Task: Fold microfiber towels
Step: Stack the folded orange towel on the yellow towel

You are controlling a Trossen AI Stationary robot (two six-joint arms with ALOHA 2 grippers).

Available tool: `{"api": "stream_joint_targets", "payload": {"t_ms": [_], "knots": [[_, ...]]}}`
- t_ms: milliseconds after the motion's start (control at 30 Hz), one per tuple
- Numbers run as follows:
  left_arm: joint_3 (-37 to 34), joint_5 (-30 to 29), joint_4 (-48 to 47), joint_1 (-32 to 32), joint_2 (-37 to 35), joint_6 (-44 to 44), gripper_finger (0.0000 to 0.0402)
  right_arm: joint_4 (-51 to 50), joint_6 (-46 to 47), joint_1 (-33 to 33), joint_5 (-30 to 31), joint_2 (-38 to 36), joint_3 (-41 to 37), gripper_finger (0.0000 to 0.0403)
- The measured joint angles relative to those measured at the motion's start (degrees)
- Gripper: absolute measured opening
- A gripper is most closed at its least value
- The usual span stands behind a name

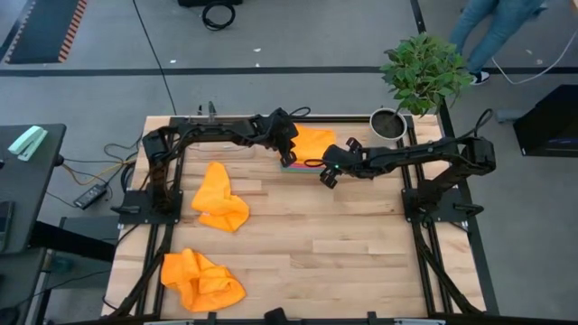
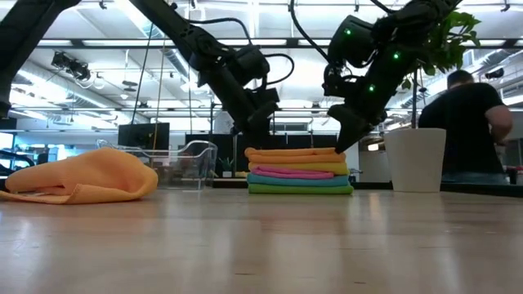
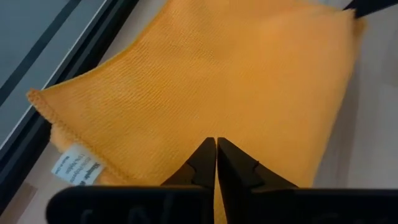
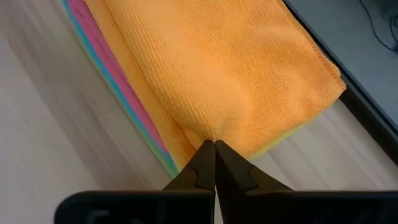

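Observation:
A stack of folded microfiber towels [image 2: 299, 171] lies at the table's far middle: orange on top, then yellow, pink, blue and green. The top orange towel [image 1: 313, 142] shows large in both wrist views. My left gripper [image 3: 216, 144] is shut with its tips on that towel's top face near the stack's left end. My right gripper [image 4: 214, 144] is shut at the towel's near right corner. Two crumpled orange towels [image 1: 219, 199] [image 1: 200, 281] lie on the table's left half. My left gripper rests its shut fingertips on the top face of the orange towel [image 3: 205, 118], slanting down from the table's left. I cannot tell whether a layer is pinched between them. My right gripper meets the orange towel's rounded folded edge [image 4: 202, 127] near its right corner with shut fingertips, slanting down from the right. The cloth puckers slightly at the tips; I cannot tell whether it is pinched. The towel lies flat on the stack.
A white pot [image 2: 415, 159] with a green plant [image 1: 423, 70] stands right of the stack at the far right. A clear plastic tray [image 2: 185, 166] stands behind the table's left. A person [image 2: 466, 122] is beyond the far edge. Bare wood lies across the near right.

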Motion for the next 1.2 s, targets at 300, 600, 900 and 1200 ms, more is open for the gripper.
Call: {"api": "stream_joint_targets", "payload": {"t_ms": [300,600,900,1200], "knots": [[0.0,0.4,-1.2,0.3,2.1,-1.5,0.0019,-7.8,-4.7,-0.2,-2.8,-3.2,2.3,0.0020],[0.0,0.4,-1.2,0.5,2.1,-1.5,0.0020,-9.2,1.8,-7.9,-23.7,-6.3,2.3,0.0113],[0.0,0.4,-1.1,0.5,2.1,-1.6,0.0015,0.3,2.9,-11.9,-25.4,-4.5,2.3,0.0037],[0.0,0.4,-1.6,0.5,2.1,-3.0,0.0018,-1.6,1.0,-12.4,-32.8,0.5,2.3,0.0005]]}}
